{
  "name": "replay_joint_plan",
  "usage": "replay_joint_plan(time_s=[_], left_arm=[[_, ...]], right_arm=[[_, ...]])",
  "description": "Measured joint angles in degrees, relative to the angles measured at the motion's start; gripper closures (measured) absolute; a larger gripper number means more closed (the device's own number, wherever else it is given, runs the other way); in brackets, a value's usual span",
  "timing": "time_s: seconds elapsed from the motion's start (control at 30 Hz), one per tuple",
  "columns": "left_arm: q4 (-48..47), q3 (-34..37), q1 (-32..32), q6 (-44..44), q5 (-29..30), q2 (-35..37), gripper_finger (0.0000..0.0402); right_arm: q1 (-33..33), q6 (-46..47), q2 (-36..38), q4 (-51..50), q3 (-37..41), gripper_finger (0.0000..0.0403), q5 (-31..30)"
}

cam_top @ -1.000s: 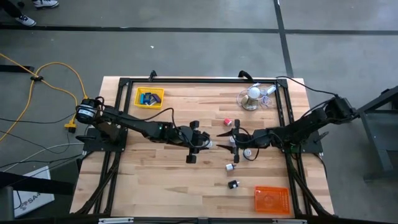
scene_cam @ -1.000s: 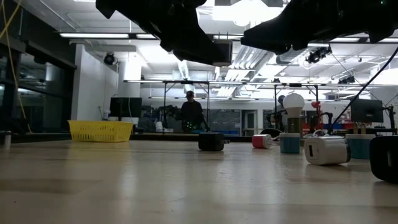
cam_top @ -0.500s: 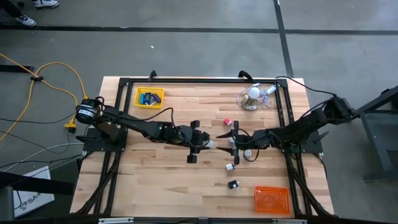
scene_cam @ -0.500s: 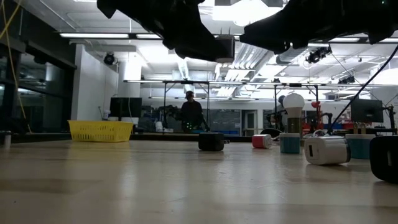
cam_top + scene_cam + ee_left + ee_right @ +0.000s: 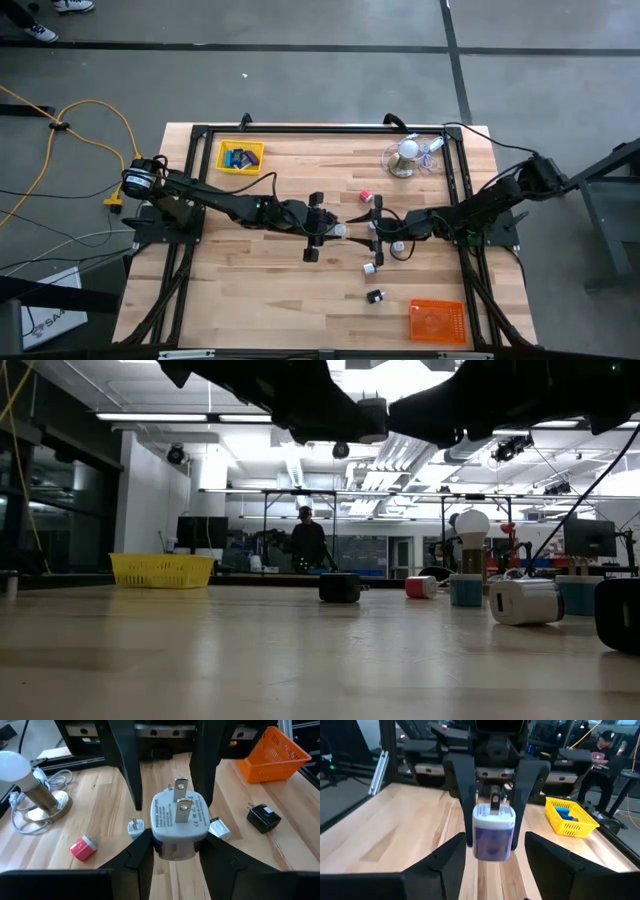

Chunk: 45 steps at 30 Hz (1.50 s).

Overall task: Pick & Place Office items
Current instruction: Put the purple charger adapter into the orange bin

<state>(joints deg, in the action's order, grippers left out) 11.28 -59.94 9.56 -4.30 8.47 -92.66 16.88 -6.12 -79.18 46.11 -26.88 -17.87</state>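
From above, the two dark arms meet over the middle of the light wooden table point(image 5: 260, 290). The left gripper point(image 5: 326, 229) and the right gripper point(image 5: 374, 227) face each other, close together, with a small white plug adapter point(image 5: 339, 230) between them. A small red block point(image 5: 366, 196) lies just beyond the right gripper, a small white piece point(image 5: 369, 268) and a small black piece point(image 5: 375, 296) lie on the near side, and the orange shallow mesh tray point(image 5: 438, 321) sits at the near right corner. The yellow shallow tray point(image 5: 240, 156) with blue pieces stands at the far left, and the white bulb lamp with a clear cable tangle point(image 5: 409, 155) at the far right.

At table height, both arms hang dark across the top, above the table. A black block point(image 5: 339, 587), a red piece point(image 5: 420, 586) and a white adapter point(image 5: 525, 601) rest on the wood; a person point(image 5: 306, 541) stands in the room behind.

In the left wrist view, the left gripper's fingers point(image 5: 142, 847) clamp the white adapter, its metal prongs up, while the right gripper's dark fingers point(image 5: 126, 762) flank it beyond.

In the right wrist view, the right gripper's own fingers point(image 5: 451, 856) stand apart on either side of the adapter without touching it; the left gripper holds it.
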Motion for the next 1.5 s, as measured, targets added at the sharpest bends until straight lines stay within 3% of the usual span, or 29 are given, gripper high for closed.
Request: replay_joint_plan(time_s=[1.5], left_arm=[[6.2, 0.0, -1.0, -3.1, 0.2, 0.0, 0.0277]], right_arm=[[-1.7, -1.6, 0.0, 5.6, 0.0, 0.0211, 3.1]])
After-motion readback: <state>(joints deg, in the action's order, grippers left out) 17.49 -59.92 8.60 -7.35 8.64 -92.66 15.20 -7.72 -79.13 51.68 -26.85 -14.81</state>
